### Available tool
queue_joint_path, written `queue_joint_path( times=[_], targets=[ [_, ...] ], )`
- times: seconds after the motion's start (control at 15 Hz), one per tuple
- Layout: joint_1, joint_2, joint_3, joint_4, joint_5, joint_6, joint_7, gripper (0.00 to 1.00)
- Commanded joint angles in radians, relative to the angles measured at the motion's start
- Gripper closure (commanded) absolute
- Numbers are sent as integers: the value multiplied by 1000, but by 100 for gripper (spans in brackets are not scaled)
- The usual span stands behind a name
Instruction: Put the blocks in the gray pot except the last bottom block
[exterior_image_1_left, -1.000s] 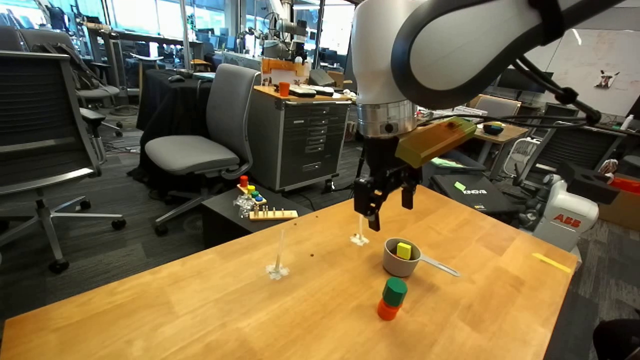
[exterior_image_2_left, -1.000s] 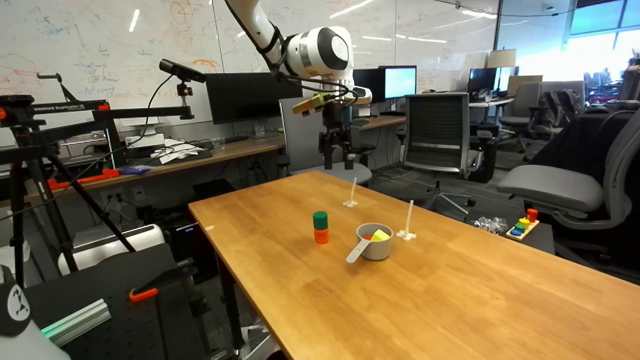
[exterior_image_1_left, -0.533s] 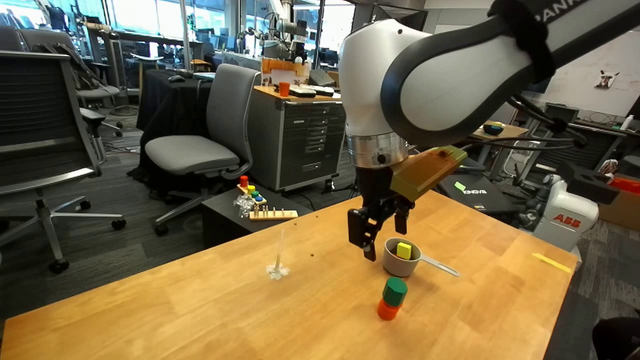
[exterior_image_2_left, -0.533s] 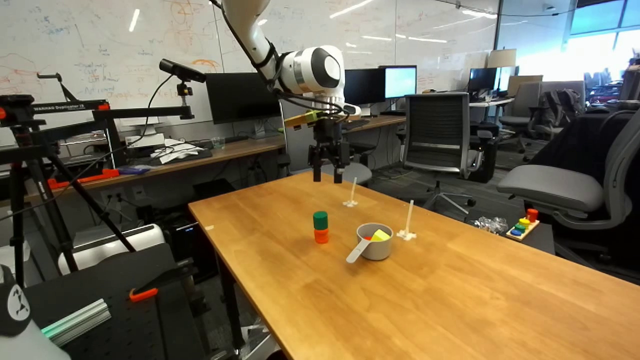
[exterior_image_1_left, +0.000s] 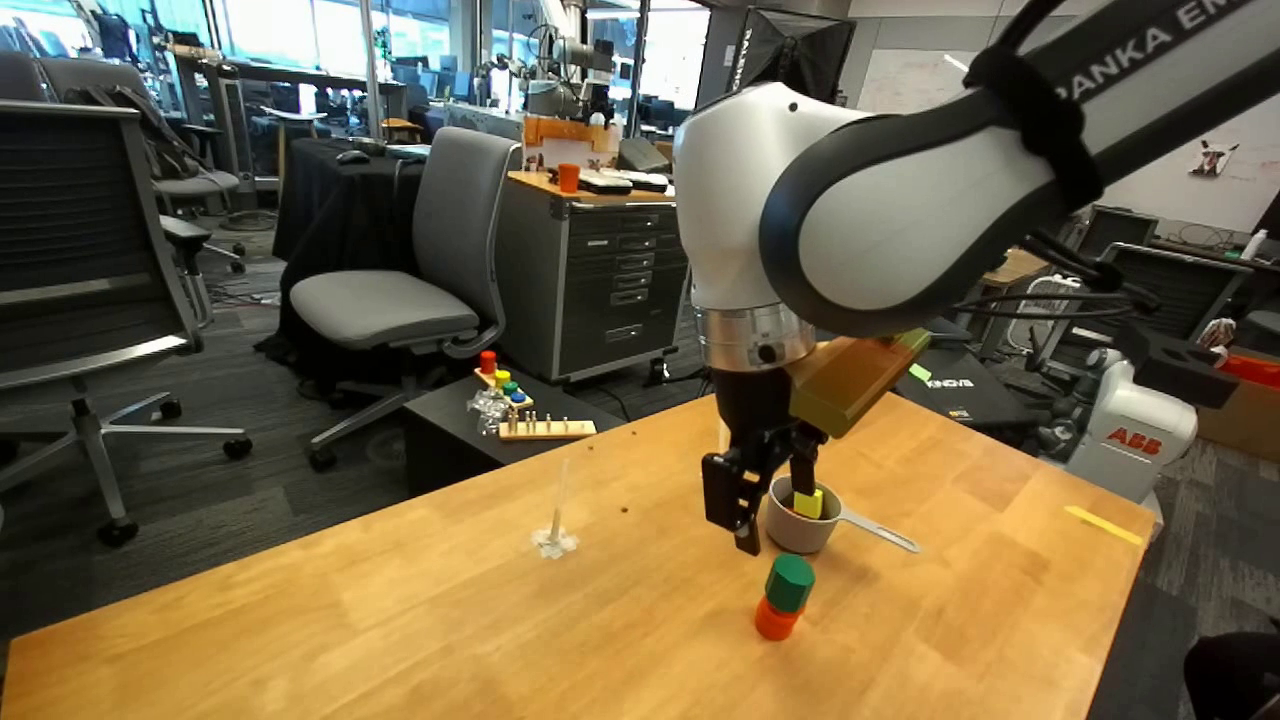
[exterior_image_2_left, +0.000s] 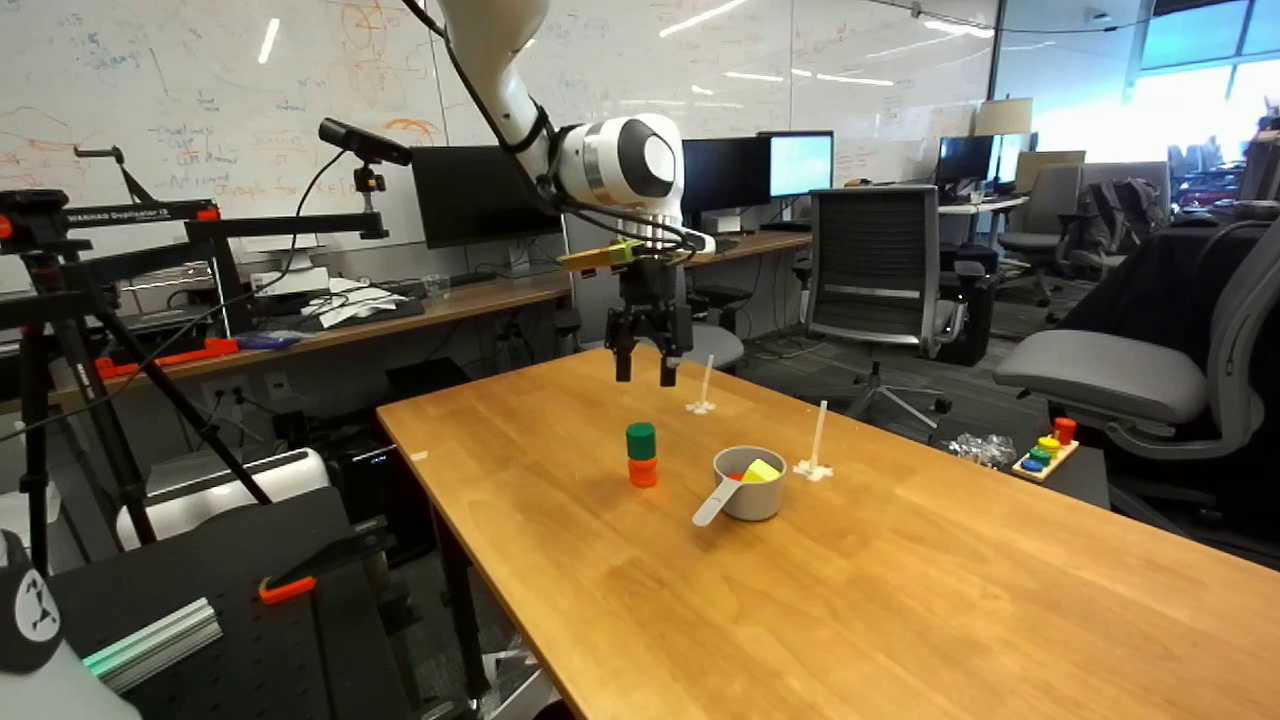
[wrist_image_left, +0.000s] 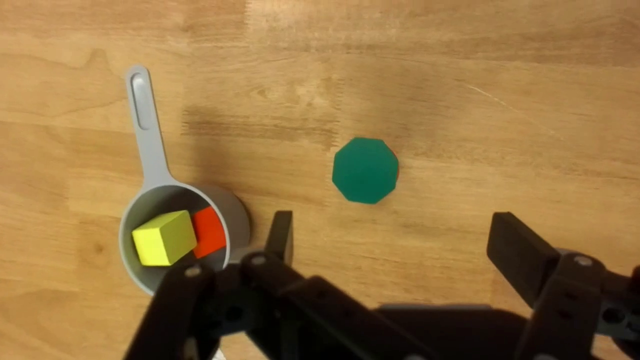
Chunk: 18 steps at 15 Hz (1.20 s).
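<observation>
End effector (exterior_image_2_left: 646, 375): spread wide, nothing between my fingers (wrist_image_left: 520, 255), poised above the bench (exterior_image_2_left: 900, 580). The green octagonal block (wrist_image_left: 365, 171) stands upright on the orange-red bottom block (exterior_image_2_left: 643, 474), which is to stay; near them, the gray measuring cup (exterior_image_2_left: 757, 503) serving as the pot holds a yellow block (wrist_image_left: 165, 240) and a red block (wrist_image_left: 210, 232). By my judgement only the green block remains to be transferred.

Risks: closing too low could seize both stacked blocks and lift the one meant to be left. From the wrist the stack appears off the line between my fingertips, so descending without correction may miss. The upper block may sit slightly off-centre; a glancing touch could topple it. One finger is seen beside the cup, and a low approach might strike its wall. At release, the high-lying yellow block could leave the green one perched, liable to roll out.

Visibility: in the wrist view the bottom block shows only as a thin sliver. The red block is partly covered by the yellow; whether anything lies beneath, I cannot tell. My own hardware cuts across the cup's rim; in an exterior view a fingertip (exterior_image_1_left: 803, 478) overlaps it too, height uncertain.
</observation>
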Motion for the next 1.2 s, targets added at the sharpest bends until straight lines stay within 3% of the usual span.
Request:
queue_joint_path(
  times=[0.0,0.4,1.13],
  targets=[
    [1,0,4,-29,-2,12,-16,0],
    [-7,5,11,-61,-19,5,-101,0],
    [-42,11,41,-40,-43,-68,-432,0]
  ],
)
